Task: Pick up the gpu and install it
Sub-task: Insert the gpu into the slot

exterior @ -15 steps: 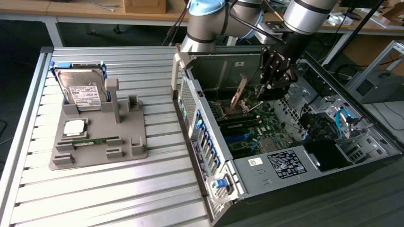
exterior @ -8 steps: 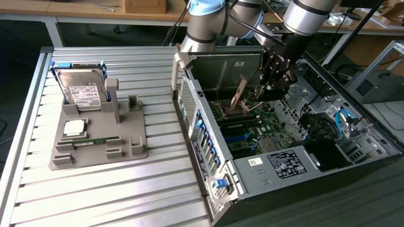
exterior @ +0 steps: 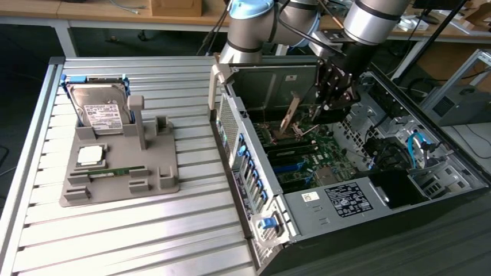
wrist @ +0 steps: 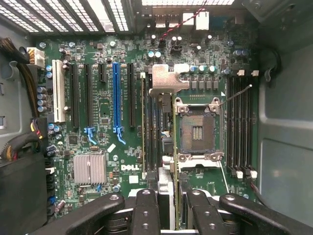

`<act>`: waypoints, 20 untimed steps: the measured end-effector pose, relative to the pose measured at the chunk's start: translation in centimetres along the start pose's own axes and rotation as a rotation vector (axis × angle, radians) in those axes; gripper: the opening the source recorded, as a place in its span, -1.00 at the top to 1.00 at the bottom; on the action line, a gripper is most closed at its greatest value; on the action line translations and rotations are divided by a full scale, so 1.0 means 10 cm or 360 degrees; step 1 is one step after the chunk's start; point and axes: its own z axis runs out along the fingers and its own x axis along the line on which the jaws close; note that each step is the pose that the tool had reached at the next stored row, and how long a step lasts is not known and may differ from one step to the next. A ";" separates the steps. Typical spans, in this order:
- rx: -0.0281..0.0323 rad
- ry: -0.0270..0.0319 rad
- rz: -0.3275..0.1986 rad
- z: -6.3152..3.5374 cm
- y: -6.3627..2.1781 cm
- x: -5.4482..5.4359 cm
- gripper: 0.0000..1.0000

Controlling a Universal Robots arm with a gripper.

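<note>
Clamped in the hand (wrist: 170, 196), gpu (wrist: 165, 84) edge-on, reaching out from it over the motherboard (wrist: 105, 147); case walls (wrist: 286, 147) close either side, free room above the slots (wrist: 116, 93).

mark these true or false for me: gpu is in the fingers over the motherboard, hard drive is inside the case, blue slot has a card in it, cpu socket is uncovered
1. The gpu is gripped in the fingers over the motherboard. True.
2. The hard drive is inside the case. False: it stands in the gray holder on the table, outside the case.
3. The blue slot has a card in it. False: it is bare.
4. The cpu socket is uncovered. True.
</note>
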 end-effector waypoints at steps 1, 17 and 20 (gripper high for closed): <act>0.00001 0.00000 0.0000 0.003 0.000 0.00 0.46; 0.00000 0.00001 -0.0003 0.058 -0.001 0.01 0.46; 0.00000 0.00000 -0.0003 0.071 -0.002 0.01 0.46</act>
